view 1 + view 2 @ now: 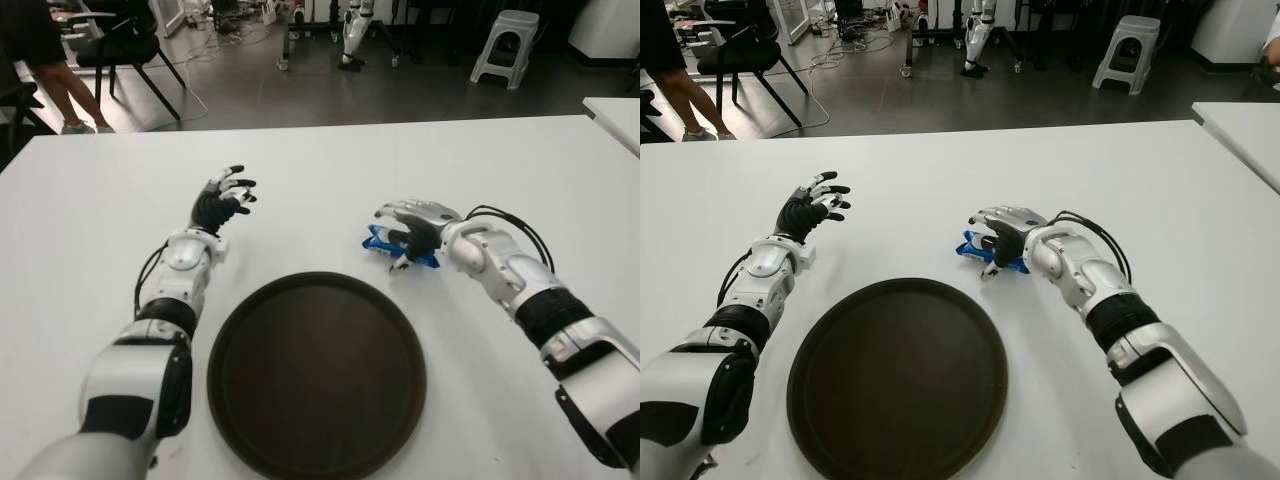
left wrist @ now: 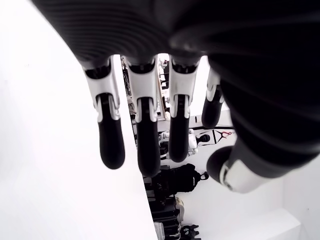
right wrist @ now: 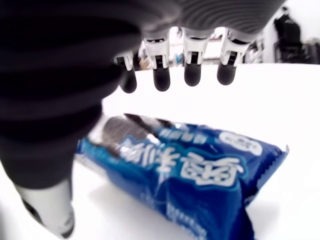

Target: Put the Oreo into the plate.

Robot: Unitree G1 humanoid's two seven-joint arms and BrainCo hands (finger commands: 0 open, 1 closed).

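The Oreo (image 3: pixel 190 172) is a blue packet lying flat on the white table (image 1: pixel 330 170), just beyond the right part of the plate's far rim. My right hand (image 1: pixel 405 230) hovers right over the packet, its fingers (image 3: pixel 192 70) stretched out above it and the thumb (image 3: pixel 50 215) down beside its end; nothing is clasped. Both the packet's ends show past the hand in the eye views. The round dark brown plate (image 1: pixel 316 373) sits empty near the table's front edge. My left hand (image 1: pixel 225 198) shows open beyond the plate's left side.
Past the table's far edge lies a grey floor with a black chair (image 1: pixel 125 45), a person's legs (image 1: pixel 65 95) at the far left, and a white stool (image 1: pixel 505 45). Another white table's corner (image 1: pixel 615 115) shows at the right.
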